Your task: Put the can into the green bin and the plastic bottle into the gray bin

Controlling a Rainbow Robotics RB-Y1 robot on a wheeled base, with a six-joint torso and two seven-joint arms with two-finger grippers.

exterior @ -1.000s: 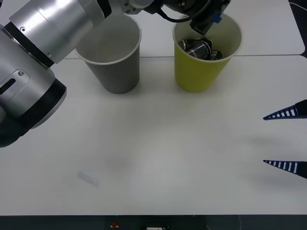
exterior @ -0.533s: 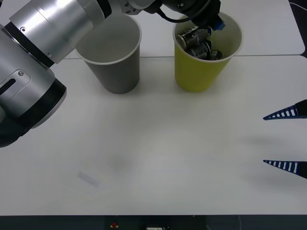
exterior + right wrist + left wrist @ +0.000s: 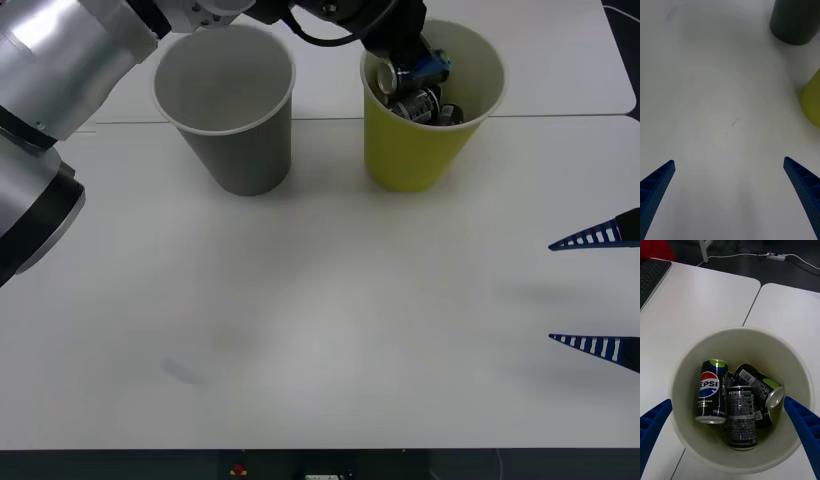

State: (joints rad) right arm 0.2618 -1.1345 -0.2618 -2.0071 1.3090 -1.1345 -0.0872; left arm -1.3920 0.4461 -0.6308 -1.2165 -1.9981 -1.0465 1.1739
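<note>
We see our left gripper [image 3: 730, 435] spread open and empty, dark blue-black aluminium can [image 3: 710, 390] lying directly beneath it inside yellow-green tapered bin [image 3: 797, 363], right gripper [image 3: 730, 195] open, parked well apart.

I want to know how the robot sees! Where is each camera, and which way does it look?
Front view: above the arms, looking down at the table; left arm over the green bin, right hand at the side.
Left wrist view: straight down into the green bin at the can; left hand open.
Right wrist view: down at bare table; right hand open.
Shared: the green bin and gray bin.
</note>
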